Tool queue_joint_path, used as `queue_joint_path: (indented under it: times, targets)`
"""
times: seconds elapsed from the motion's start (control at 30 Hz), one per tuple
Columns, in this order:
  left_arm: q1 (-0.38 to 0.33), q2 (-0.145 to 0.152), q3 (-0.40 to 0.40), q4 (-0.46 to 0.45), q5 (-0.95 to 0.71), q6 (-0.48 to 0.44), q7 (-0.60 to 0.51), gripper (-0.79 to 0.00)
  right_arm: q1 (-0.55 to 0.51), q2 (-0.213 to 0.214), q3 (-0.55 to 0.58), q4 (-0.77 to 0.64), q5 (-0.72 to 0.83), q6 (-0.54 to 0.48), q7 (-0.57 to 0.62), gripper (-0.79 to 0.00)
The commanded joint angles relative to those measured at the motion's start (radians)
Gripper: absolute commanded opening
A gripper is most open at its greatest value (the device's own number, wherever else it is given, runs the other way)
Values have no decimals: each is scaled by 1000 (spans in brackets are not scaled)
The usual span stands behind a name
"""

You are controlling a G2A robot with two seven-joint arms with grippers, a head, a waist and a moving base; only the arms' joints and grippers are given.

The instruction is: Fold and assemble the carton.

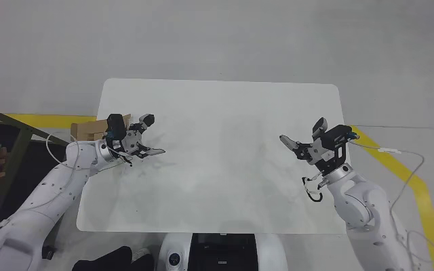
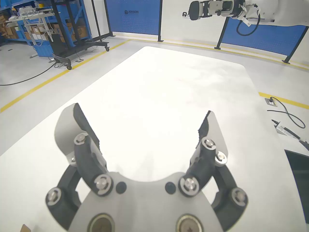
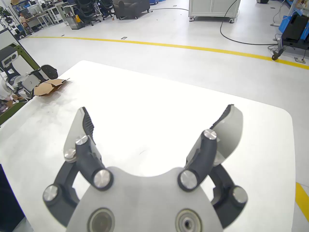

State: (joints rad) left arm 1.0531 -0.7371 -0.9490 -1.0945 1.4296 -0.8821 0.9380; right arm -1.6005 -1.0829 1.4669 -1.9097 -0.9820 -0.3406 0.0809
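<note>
Carton (image 1: 88,129): brown cardboard at the left edge of the tabletop (image 1: 224,183), toward the far corner. It seems to hang partly over that edge. It is loosely opened with its flaps up, not squared into a box.

Left tool (image 1: 150,135): released, jaws spread wide, nothing between them. It sits just inside the left edge and points across the bare middle. The carton is beside its wrist, behind the jaws; I cannot tell whether they touch.

Right tool (image 3: 157,109): also released and spread, near the right edge, well apart from the carton.

Judgement: folding has barely begun. Neither tool is readied for a two-sided hold. The overhang gives a finger room underneath, but a nudge could push the carton off.
</note>
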Motion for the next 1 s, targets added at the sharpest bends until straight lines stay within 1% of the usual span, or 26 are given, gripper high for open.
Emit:
queue_joint_path:
  times: [0.0, 0.37, 0.43, 0.47, 0.5, 0.63, 0.7, 0.77, 0.87, 0.97]
  targets:
    - [0, 0, 0, 0, 0, 0, 0, 0, 0, 0, 0, 0, 0, 0, 0, 0]
    - [0, 0, 0, 0, 0, 0, 0, -1, 0, 0, 0, 0, 0, 0, 0, 0]
    - [8, -1, -7, -10, -25, 7, -27, 0, 0, 0, 0, 0, 0, 0, 0, 0]
    - [13, 0, -10, -30, -39, -30, -30, 0, 0, 0, 0, 0, 0, 0, 0, 0]
    - [20, 2, -18, -45, -74, -46, -46, 0, 0, 0, 0, 0, 0, 0, 0, 0]
    - [45, 20, -67, -83, -187, -120, -120, 0, 0, 0, 0, 0, 0, 0, 0, 0]
    - [64, 29, -86, -88, -231, -130, -130, 0, 0, 0, 0, 0, 0, 0, 0, 0]
    - [82, 39, -84, -89, -292, -130, -130, 0, 0, 0, 0, 0, 0, 0, 0, 0]
    - [88, 61, -80, -67, -380, -130, -130, 0, 0, 0, 0, 0, 0, 0, 0, 0]
    - [99, 85, -64, -56, -526, -130, -130, 0, 0, 0, 0, 0, 0, 0, 0, 0]
